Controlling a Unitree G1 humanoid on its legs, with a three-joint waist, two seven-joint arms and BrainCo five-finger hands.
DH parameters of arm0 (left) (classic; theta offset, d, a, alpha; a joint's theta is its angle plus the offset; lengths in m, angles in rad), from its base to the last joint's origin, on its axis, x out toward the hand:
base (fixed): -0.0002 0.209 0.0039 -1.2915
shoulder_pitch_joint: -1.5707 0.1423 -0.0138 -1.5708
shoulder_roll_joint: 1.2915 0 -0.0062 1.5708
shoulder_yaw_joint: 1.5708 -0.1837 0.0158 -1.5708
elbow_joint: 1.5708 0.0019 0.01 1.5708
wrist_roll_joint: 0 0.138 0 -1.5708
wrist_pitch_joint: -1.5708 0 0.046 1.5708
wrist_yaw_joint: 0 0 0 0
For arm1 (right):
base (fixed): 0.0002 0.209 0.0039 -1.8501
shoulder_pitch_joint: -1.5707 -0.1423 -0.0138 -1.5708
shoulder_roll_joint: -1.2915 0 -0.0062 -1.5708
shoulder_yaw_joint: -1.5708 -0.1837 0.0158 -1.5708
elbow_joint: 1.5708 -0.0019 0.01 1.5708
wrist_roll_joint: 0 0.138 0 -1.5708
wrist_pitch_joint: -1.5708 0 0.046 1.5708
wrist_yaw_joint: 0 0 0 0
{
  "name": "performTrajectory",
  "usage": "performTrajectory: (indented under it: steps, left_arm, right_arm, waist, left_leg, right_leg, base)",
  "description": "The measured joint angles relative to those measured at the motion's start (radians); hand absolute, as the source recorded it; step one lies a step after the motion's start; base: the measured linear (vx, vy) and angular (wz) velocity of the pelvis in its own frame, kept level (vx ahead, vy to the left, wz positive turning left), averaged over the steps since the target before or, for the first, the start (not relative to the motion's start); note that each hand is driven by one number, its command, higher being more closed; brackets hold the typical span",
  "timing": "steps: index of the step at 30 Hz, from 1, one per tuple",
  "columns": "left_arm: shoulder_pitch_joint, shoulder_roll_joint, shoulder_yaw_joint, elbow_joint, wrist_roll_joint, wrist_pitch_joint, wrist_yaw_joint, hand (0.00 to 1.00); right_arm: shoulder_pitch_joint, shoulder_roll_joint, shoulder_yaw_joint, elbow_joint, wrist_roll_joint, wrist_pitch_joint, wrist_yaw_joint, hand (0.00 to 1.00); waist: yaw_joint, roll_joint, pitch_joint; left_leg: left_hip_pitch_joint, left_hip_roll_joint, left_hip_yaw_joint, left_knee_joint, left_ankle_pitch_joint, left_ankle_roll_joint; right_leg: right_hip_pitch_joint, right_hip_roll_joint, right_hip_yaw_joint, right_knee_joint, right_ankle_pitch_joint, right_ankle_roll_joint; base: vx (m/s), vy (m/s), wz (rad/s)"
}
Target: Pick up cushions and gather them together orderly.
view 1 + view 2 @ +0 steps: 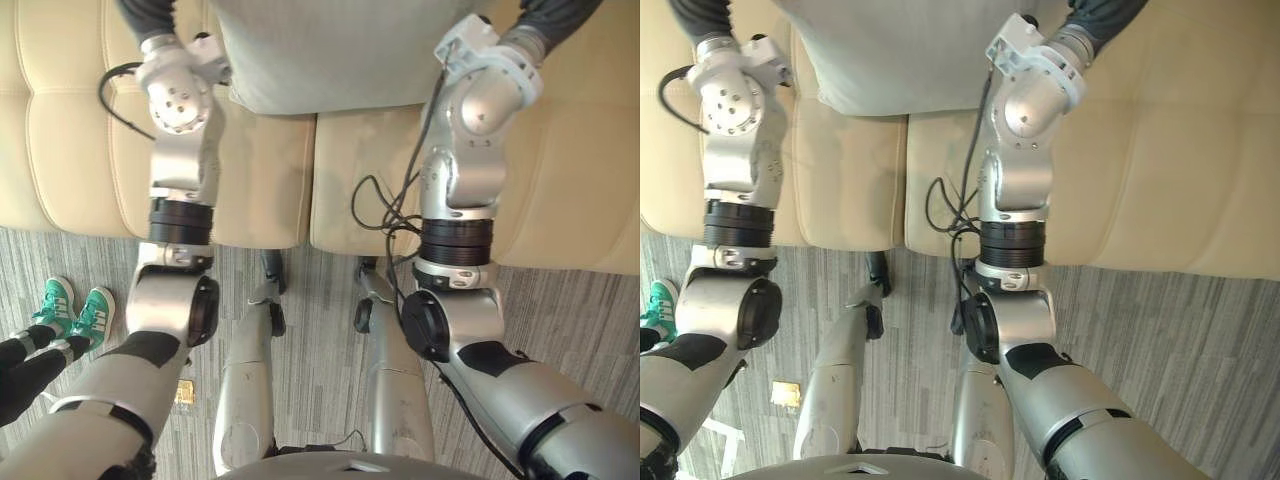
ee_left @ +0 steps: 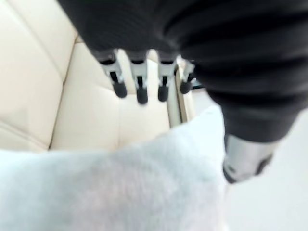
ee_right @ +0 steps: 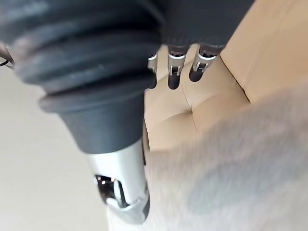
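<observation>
A pale grey cushion (image 1: 330, 50) is tilted up between my hands over the cream sofa (image 1: 255, 170), at the seam between two seat pads. Both arms reach toward it, one at each side. In the left wrist view my left hand (image 2: 139, 82) holds its fingers straight out over the sofa seat, and its thumb (image 2: 245, 161) hangs beside the cushion's (image 2: 120, 187) edge. My right hand (image 3: 175, 67) is the same on the other side: fingers straight, thumb (image 3: 122, 192) next to the cushion (image 3: 231, 168). I cannot tell whether either hand touches the cushion.
The sofa's front edge runs across the middle of the eye views, with grey striped carpet (image 1: 560, 310) below it. A person's legs in green shoes (image 1: 75, 312) stand at the left. A small yellow tag (image 1: 185, 392) lies on the floor.
</observation>
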Motion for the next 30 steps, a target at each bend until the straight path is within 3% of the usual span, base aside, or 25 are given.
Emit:
performTrajectory:
  steps: [8,11,15,18,22,25,28,30]
  left_arm:
    - [0.073,0.250,0.094,0.031,-0.160,-0.019,-0.114,0.00]
    - [0.181,0.264,0.144,0.019,-0.203,-0.032,-0.135,0.00]
    - [0.502,0.231,0.198,-0.125,-0.215,-0.056,-0.146,0.00]
    - [0.716,0.123,0.221,-0.168,-0.208,-0.077,-0.155,0.00]
    - [0.986,-0.095,0.208,-0.153,-0.192,-0.076,-0.211,0.00]
    - [1.126,-0.188,0.184,-0.046,-0.184,-0.063,-0.255,0.00]
    - [1.216,-0.245,0.155,0.085,-0.173,-0.043,-0.295,0.00]
    - [1.239,-0.264,0.151,0.148,-0.164,-0.033,-0.313,0.00]
  right_arm:
    - [0.028,-0.298,0.025,0.100,0.178,-0.013,0.144,0.00]
    - [0.100,-0.367,0.040,0.100,0.196,-0.021,0.175,0.00]
    - [0.376,-0.404,0.024,-0.041,0.194,-0.030,0.209,0.00]
    - [0.605,-0.352,0.005,-0.090,0.153,-0.054,0.242,0.00]
    - [0.876,-0.165,0.010,-0.084,0.116,-0.061,0.319,0.00]
    - [1.043,-0.061,0.010,-0.065,0.083,-0.062,0.358,0.00]
    - [1.167,0.002,0.010,0.041,0.074,-0.065,0.386,0.00]
    - [1.215,0.025,0.010,0.098,0.074,-0.063,0.394,0.00]
  waist:
    - [-0.009,-0.001,0.000]
    - [-0.011,-0.001,0.000]
    - [-0.015,-0.002,-0.001]
    - [-0.015,-0.007,-0.004]
    - [-0.014,-0.028,-0.031]
    - [-0.010,-0.042,-0.080]
    - [-0.013,-0.046,-0.158]
    - [-0.013,-0.048,-0.176]
  left_leg:
    - [0.071,0.026,0.016,-0.021,-0.001,-0.004]
    - [0.110,0.030,0.021,-0.027,-0.001,-0.004]
    - [0.198,0.030,0.026,-0.038,-0.022,-0.009]
    - [0.260,0.023,0.028,-0.053,-0.029,-0.007]
    - [0.356,0.019,0.036,-0.083,-0.036,-0.011]
    - [0.432,0.024,0.059,-0.087,-0.056,-0.013]
    - [0.501,0.030,0.081,-0.083,-0.090,-0.005]
    - [0.543,0.032,0.088,-0.083,-0.106,-0.007]
  right_leg:
    - [0.073,0.032,0.003,-0.046,0.020,-0.007]
    - [0.110,0.036,0.003,-0.050,0.020,-0.006]
    - [0.194,0.039,0.006,-0.052,-0.005,0.000]
    - [0.246,0.036,0.007,-0.042,-0.027,0.005]
    - [0.323,0.037,0.011,-0.042,-0.051,0.008]
    - [0.384,0.044,0.026,-0.045,-0.062,0.009]
    - [0.452,0.055,0.036,-0.067,-0.071,0.017]
    - [0.492,0.058,0.048,-0.077,-0.075,0.020]
  base:
    - [0.02,-0.043,-0.09]
    - [0.04,-0.028,-0.06]
    - [0.08,-0.026,-0.02]
    - [0.05,-0.018,0.04]
    - [0.06,-0.018,-0.04]
    - [0.07,-0.005,-0.22]
    - [0.07,0.005,-0.26]
    - [0.05,0.048,-0.22]
